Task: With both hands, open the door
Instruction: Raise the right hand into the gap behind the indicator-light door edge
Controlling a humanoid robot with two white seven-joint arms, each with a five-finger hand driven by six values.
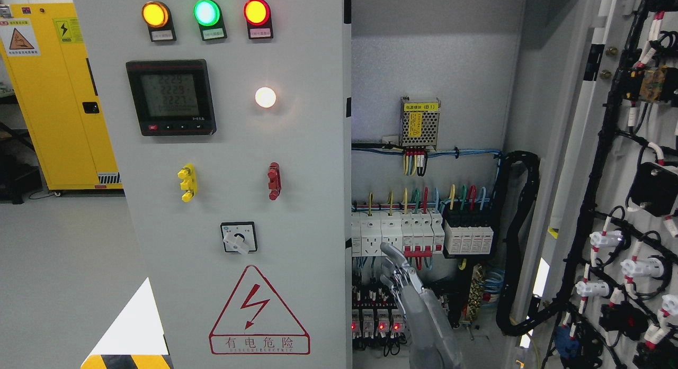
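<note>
The grey cabinet's left door (pixel 302 146) stands shut, carrying lamps, a meter and a rotary switch. Its right door (pixel 582 146) is swung wide open to the right, its wired inner face showing. Between them the cabinet interior (pixel 429 67) is exposed. My right hand (pixel 398 276) rises from the bottom edge just right of the left door's edge, in front of the row of white breakers (pixel 394 234). Its fingers are stretched out and hold nothing. No other hand shows.
A black cable bundle (pixel 522 226) loops from the interior to the open door. A power supply (pixel 420 123) sits high on the back plate. A yellow safety cabinet (pixel 58 93) stands on the floor at far left.
</note>
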